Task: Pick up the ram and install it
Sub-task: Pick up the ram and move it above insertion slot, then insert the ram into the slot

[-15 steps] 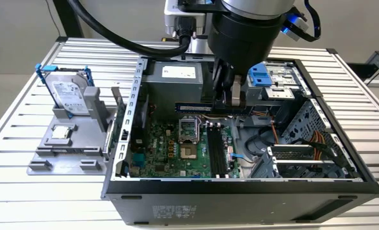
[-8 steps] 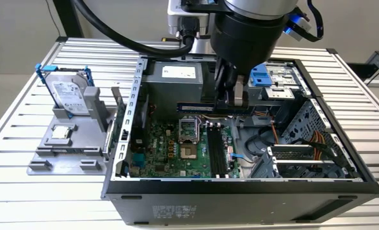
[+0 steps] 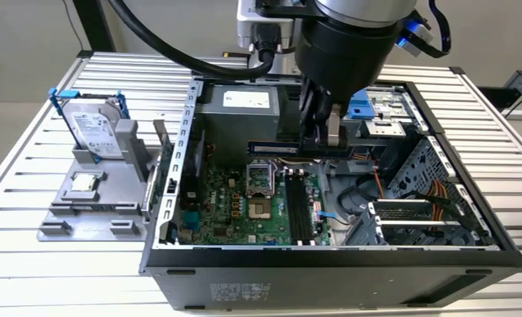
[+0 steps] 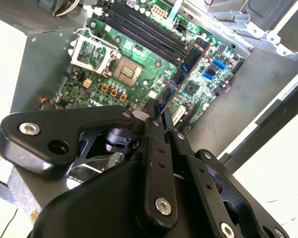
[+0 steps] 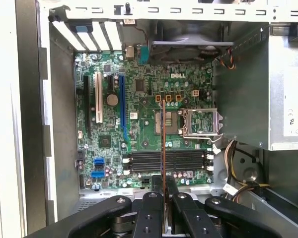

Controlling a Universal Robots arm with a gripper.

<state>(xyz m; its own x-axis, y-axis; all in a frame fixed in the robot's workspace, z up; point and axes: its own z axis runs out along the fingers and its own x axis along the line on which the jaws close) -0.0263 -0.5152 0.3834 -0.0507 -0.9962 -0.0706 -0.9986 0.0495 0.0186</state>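
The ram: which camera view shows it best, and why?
The second wrist view: the ram shows its chip-lined face, held in the gripper. The exterior view shows a narrow strip; the first wrist view, a thin edge-on line.

We see a matt black metal gripper, jaws closed on a thin blue circuit-board ram stick, over a glossy green motherboard inside a dull grey sheet-metal computer case, all on a ribbed, satin silver aluminium desk.
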